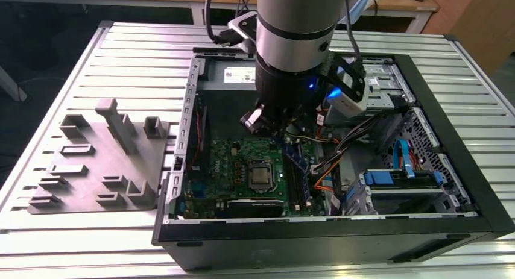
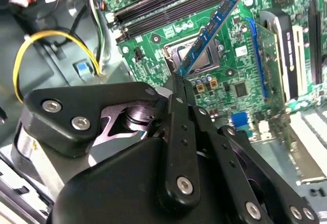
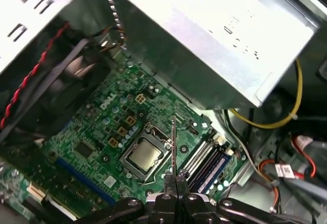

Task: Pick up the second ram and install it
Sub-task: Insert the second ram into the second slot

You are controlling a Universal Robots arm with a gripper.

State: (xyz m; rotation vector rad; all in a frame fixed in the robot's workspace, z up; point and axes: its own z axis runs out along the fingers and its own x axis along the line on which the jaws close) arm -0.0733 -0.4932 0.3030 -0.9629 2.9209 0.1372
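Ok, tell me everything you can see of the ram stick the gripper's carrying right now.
The second ram is a long, thin, flat board, blue-green, with a row of dark chips along its face. The gripper is shut on one end; the rest sticks out free beyond the fingertips. It hangs tilted over the motherboard, near the processor socket, and sits in no slot. In the first wrist view it shows edge-on as a thin line.
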